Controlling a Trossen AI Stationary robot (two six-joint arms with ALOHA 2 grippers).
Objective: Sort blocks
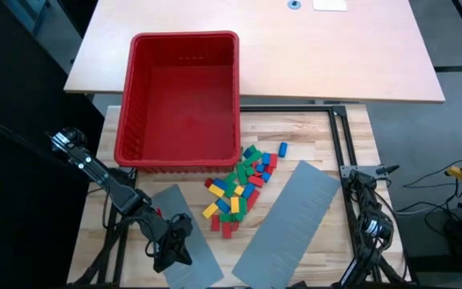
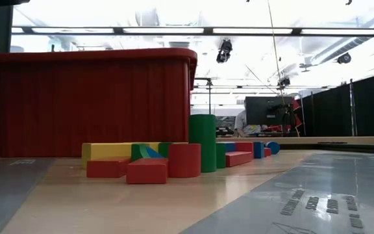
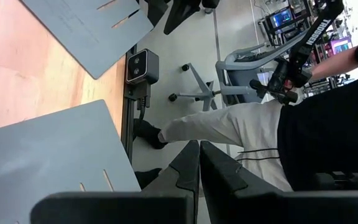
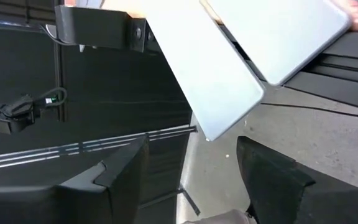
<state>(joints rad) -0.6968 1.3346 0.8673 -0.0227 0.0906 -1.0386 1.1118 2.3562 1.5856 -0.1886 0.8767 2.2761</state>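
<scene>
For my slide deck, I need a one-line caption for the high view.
Mixed blocks piled beside the red bin, between two grey panels; both arms wait at the table's near edge.

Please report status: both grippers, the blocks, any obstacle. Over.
Left gripper shut, empty, over left grey panel. Right gripper open, parked off table's near right edge. Blocks unsorted, piled between red bin and the panels. Nothing blocking.

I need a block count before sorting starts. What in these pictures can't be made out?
- Exact count: the blocks lie heaped and tiny in the high view.
- Low view: front blocks and the red bin hide those behind.
- Wrist views: only a sliver of one block shows; the left gripper and right gripper face off the table.
</scene>
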